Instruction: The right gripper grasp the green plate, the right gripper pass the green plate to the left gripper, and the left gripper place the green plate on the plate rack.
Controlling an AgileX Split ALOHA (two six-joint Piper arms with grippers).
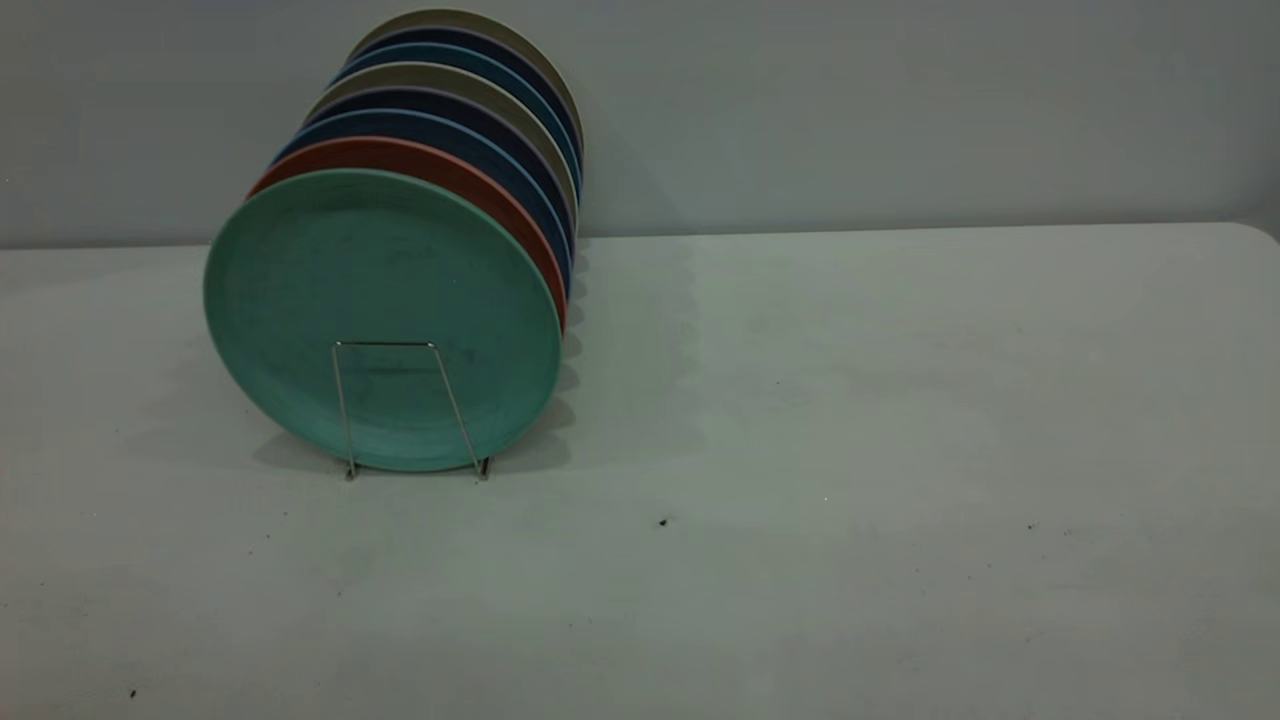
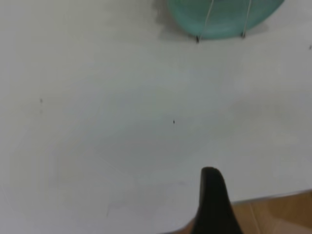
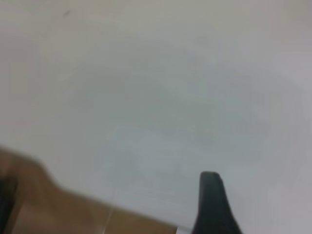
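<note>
The green plate (image 1: 380, 300) stands upright on edge at the front of a row of plates in the plate rack (image 1: 385, 343), on the left of the table. Its lower edge (image 2: 224, 19) and the rack's front wire loop (image 2: 204, 20) also show in the left wrist view. Neither arm appears in the exterior view. My left gripper (image 2: 210, 195) shows only as a black tip over the table's near edge, far from the plate, with nothing seen in it. My right gripper (image 3: 210, 195) shows the same way over bare table.
Behind the green plate stand a salmon plate (image 1: 470, 185), dark blue plates (image 1: 480, 145) and beige ones (image 1: 450, 75), close to the wall. The table edge and wooden floor (image 2: 278, 214) lie under the left gripper. The floor also shows in the right wrist view (image 3: 44, 200).
</note>
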